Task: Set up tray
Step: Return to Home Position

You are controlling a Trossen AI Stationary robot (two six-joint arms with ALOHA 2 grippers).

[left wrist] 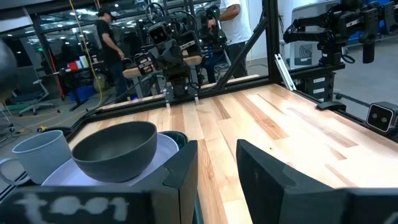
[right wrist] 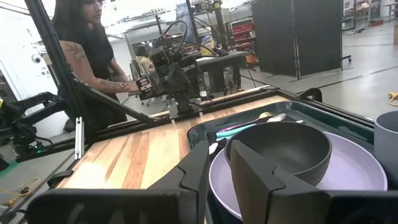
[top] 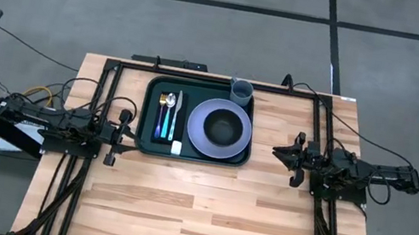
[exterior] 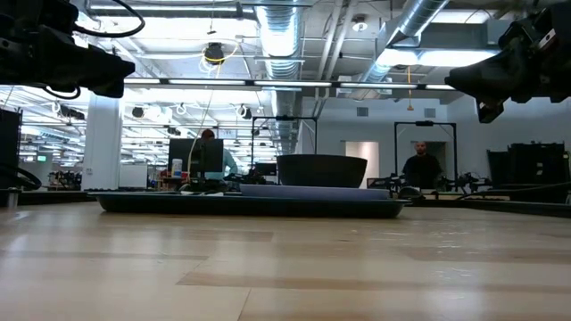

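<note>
The dark green tray (top: 147, 115) lies flat on the wooden table's far middle. On it rest a lilac plate (top: 199, 129) carrying a dark bowl (top: 225, 125), a grey-blue cup (top: 241, 91) in the far right corner, and shiny cutlery (top: 168, 115) along the left side. My left gripper (top: 118, 132) hovers open just left of the tray, touching nothing. My right gripper (top: 295, 159) hovers open off the tray's right side. The left wrist view shows the bowl (left wrist: 115, 149) and cup (left wrist: 40, 152); the right wrist view shows the bowl (right wrist: 280, 149) on the plate (right wrist: 354, 171).
Black frame rails (top: 324, 112) run around the table's far and side edges. Bare wood (top: 184, 212) stretches between the tray and the near edge. In the low view the tray (exterior: 250, 206) lies low on the table. People stand in the room beyond the table.
</note>
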